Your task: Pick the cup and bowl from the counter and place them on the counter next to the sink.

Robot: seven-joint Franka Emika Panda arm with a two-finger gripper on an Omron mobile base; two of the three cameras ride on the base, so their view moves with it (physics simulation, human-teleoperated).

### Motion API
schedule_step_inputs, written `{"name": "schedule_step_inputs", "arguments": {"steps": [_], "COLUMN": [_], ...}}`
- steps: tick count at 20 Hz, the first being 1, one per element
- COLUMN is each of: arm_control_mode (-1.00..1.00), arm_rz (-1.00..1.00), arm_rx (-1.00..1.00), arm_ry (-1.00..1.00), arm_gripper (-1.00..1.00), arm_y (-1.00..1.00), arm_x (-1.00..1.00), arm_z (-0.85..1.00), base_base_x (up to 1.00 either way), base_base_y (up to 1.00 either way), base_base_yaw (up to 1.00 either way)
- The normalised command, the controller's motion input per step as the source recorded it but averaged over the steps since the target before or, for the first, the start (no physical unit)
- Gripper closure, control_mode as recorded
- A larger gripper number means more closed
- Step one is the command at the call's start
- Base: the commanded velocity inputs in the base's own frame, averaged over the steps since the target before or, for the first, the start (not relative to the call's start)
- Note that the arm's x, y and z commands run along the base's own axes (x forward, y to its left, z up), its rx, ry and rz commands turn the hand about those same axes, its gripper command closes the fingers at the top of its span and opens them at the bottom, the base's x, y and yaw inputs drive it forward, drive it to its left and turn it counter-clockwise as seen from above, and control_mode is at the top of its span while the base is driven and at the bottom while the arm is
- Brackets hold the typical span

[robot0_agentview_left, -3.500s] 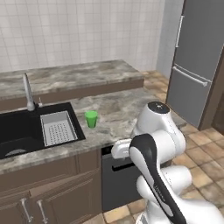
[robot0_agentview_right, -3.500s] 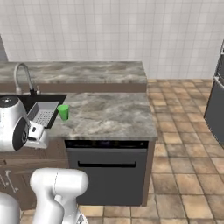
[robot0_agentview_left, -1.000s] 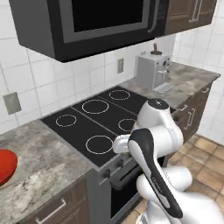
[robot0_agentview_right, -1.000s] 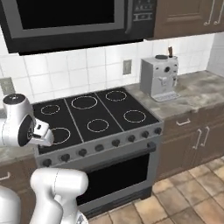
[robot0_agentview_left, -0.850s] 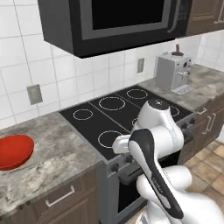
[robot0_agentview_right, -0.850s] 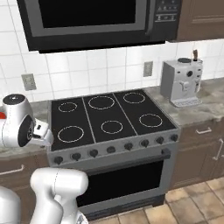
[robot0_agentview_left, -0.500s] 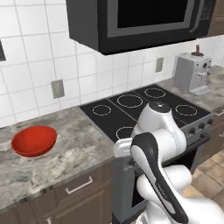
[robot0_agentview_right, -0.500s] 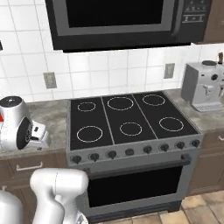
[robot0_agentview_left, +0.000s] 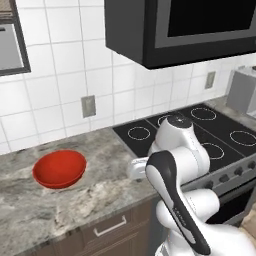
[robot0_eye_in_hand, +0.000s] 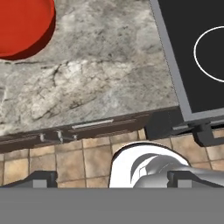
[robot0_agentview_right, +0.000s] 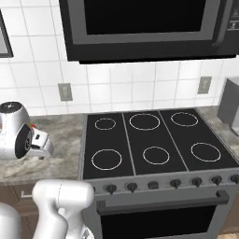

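1. The gripper (robot0_eye_in_hand: 109, 177) stood with its jaws spread wide and nothing between them, its two dark tips showing at the bottom of the hand view, above the floor tiles in front of the cabinet.
2. It hung clear of the counter (robot0_agentview_left: 105, 185), probably kept tucked in while the base brought it to the next item.
3. The bowl (robot0_agentview_left: 59, 168) sat upright on that counter, left of the stovetop (robot0_agentview_right: 149, 144) and near the wall, well apart from the gripper.
4. The arm (robot0_agentview_left: 175, 165) was folded between bowl and stovetop, so a reach leftward seemed the likely next move.
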Motion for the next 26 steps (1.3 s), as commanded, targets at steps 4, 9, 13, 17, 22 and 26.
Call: {"name": "schedule_step_inputs", "arguments": {"steps": [4,9,13,17,22,26], "arm_control_mode": [1.00,1.00,1.00,1.00,1.00,1.00], "arm_rz": [0.00,0.00,0.00,0.00,0.00,0.00], "arm_rx": [0.00,0.00,0.00,0.00,0.00,0.00], "arm_ry": [0.00,0.00,0.00,0.00,0.00,0.00], "arm_gripper": [-1.00,-1.00,-1.00,-1.00,-1.00,-1.00], "arm_y": [0.00,0.00,0.00,0.00,0.00,0.00], "arm_x": [0.00,0.00,0.00,0.00,0.00,0.00], "arm_z": [0.00,0.00,0.00,0.00,0.00,0.00], "base_base_x": [0.83,0.19,0.00,0.00,0.00,0.00], "base_base_y": [0.00,0.00,0.00,0.00,0.00,0.00], "base_base_yaw": [0.48,0.19,0.00,0.00,0.00,0.00]}}
